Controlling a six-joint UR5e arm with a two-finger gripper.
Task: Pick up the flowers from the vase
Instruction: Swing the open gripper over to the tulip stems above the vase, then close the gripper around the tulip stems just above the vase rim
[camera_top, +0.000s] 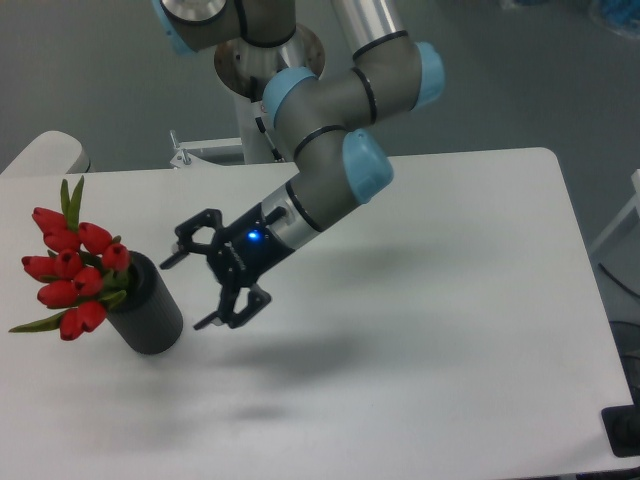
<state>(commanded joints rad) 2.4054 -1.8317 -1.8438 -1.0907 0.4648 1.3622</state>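
Nothing is picked up yet: the flowers sit in the vase at left. The end effector, fingers spread and empty, hovers just right of it.

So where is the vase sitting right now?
The dark vase stands near the left edge of the white table, red tulips leaning out of its mouth to the left. The open gripper hovers just to its right, not touching.

flowers: red buds, green stems and leaves
vase: matte dark grey-black
gripper: black, with a small blue light
arm: grey with light blue caps
table: plain white
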